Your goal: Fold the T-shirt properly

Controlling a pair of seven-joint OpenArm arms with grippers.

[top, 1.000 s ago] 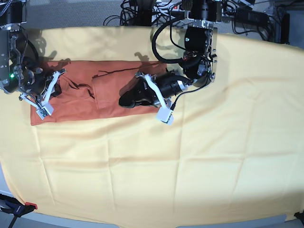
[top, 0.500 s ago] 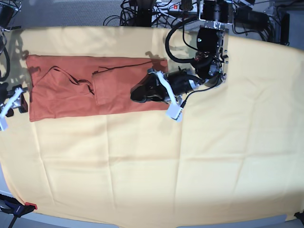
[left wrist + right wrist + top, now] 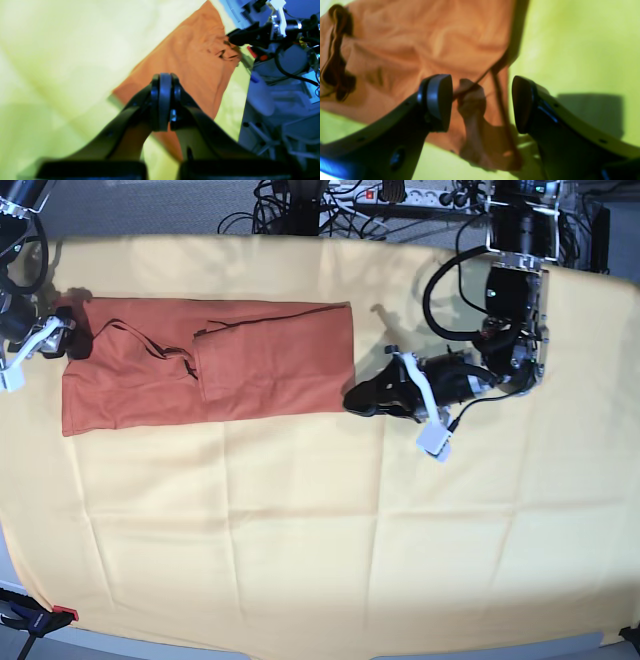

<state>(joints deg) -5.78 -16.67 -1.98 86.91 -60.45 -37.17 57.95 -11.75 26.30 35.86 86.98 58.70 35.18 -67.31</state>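
On the worktop's yellow cloth point(image 3: 320, 520), toward the far left corner in the base view: T-shirt point(image 3: 200, 365), rust-orange, lying folded into a long flat band. Left gripper point(image 3: 358, 398), at base-view right, sits just off the band's right end, apart from the fabric; jaws clenched together, nothing between them. Right gripper point(image 3: 480, 102), at the band's left end, jaws spread wide, released; a bunched fold of shirt edge shows between the pads point(image 3: 440, 100) in the wrist view, whether touching cannot be told. Dark neckline seam point(image 3: 160, 352) lies left of the band's middle.
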